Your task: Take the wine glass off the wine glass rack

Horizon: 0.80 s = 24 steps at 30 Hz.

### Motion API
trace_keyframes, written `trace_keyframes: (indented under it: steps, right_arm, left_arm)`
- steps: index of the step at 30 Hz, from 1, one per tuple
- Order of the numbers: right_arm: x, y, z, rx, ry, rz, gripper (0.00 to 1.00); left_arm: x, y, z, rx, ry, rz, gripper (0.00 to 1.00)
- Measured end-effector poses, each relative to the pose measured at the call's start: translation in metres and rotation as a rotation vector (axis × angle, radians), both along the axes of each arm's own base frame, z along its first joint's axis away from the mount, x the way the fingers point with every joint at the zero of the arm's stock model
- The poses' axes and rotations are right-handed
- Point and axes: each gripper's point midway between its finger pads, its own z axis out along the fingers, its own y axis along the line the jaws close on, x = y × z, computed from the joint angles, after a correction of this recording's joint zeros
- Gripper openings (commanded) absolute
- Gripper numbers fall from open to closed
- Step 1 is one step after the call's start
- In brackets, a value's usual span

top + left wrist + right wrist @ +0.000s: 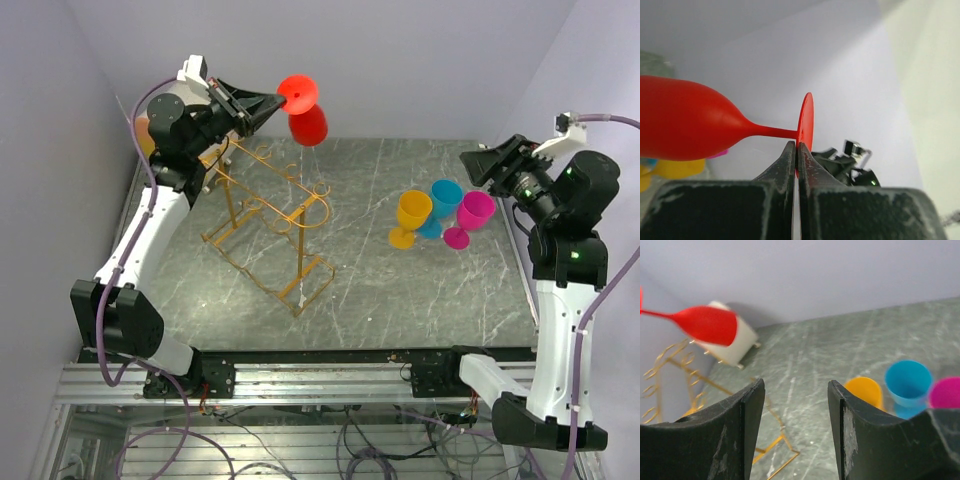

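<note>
My left gripper (277, 100) is shut on the round foot of a red wine glass (305, 112) and holds it high in the air, up and behind the gold wire wine glass rack (268, 222). In the left wrist view the glass (682, 125) lies sideways, its foot disc pinched edge-on at my fingertips (796, 147). The rack stands on the table with no glass on its rails. My right gripper (472, 164) is open and empty at the right side. The right wrist view shows the red glass (707, 324) above the rack (670, 371).
Three glasses stand together at the right of the table: yellow (410, 216), blue (443, 202) and magenta (471, 216). A cream-and-orange drum (735, 346) sits at the back left, behind the rack. Lilac walls close in the table on the left, back and right.
</note>
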Motion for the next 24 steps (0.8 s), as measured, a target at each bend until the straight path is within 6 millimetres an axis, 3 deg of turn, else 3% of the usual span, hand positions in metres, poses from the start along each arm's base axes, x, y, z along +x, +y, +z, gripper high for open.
trace_keyframes:
  steps: [4, 8, 14, 19, 24]
  right_arm:
    - [0.0, 0.035, 0.012, 0.043, -0.052, 0.219, 0.57]
    - [-0.005, 0.073, 0.021, 0.131, -0.102, 0.48, 0.65]
    - [-0.011, 0.111, 0.028, 0.249, -0.155, 0.774, 0.78]
    - [-0.021, 0.146, 0.048, 0.265, -0.242, 0.987, 0.77]
    - [-0.021, 0.178, 0.059, 0.294, -0.308, 1.162, 0.74]
  left_arm:
    - [-0.028, -0.018, 0.039, -0.087, -0.133, -0.105, 0.07]
    - [-0.057, -0.029, 0.062, -0.141, -0.223, -0.203, 0.07]
    - [-0.107, -0.03, 0.093, -0.217, -0.334, -0.31, 0.07]
    - [-0.151, -0.022, 0.112, -0.278, -0.42, -0.372, 0.07]
    - [-0.176, -0.016, 0.121, -0.314, -0.466, -0.408, 0.07]
